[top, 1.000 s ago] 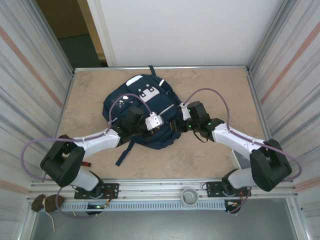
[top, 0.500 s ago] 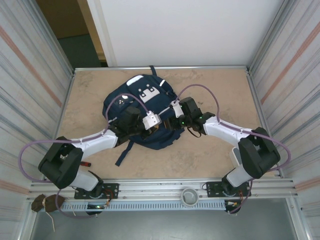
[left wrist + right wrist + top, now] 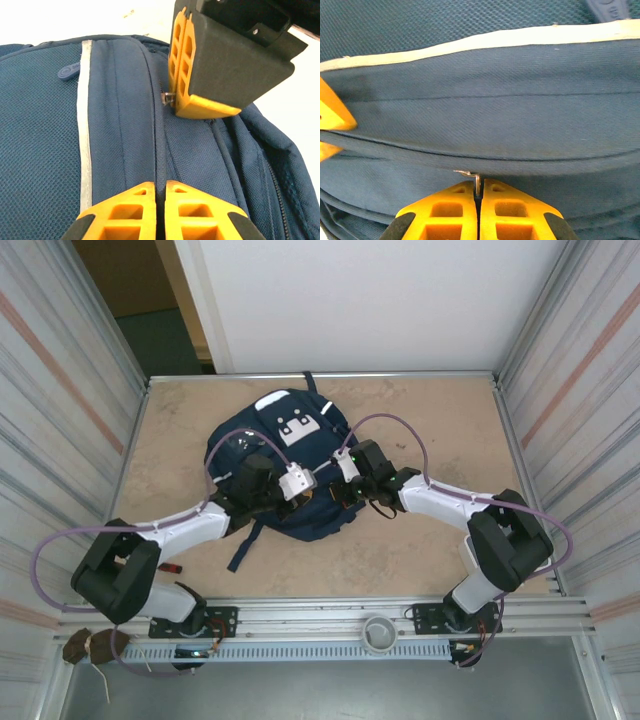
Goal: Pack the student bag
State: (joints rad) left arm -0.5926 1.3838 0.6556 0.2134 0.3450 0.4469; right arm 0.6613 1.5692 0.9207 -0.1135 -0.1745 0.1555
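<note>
The student bag (image 3: pixel 285 445), navy with a white stripe (image 3: pixel 83 125), lies flat in the middle of the table. Both grippers meet on its near side. My left gripper (image 3: pixel 160 187) is shut on a raised fold of fabric along the zip line (image 3: pixel 159 150). Facing it, my right gripper (image 3: pixel 478 186) is shut on the small metal zip pull (image 3: pixel 476 178). From the left wrist, the right gripper's orange fingers (image 3: pixel 186 75) press down on the bag with the pull (image 3: pixel 166 96) at their tips. From above, the left gripper (image 3: pixel 312 490) and the right gripper (image 3: pixel 338 492) sit close together.
A dark strap (image 3: pixel 243 545) trails off the bag toward the near edge. A small red item (image 3: pixel 175 567) lies by the left arm's base and a white object (image 3: pixel 468 556) by the right arm. Corrugated metal walls (image 3: pixel 70 410) close in both sides.
My right arm has swung left onto the bag and its jaws have closed on the zip pull. The left gripper has stayed shut on the fabric, shifting slightly.
</note>
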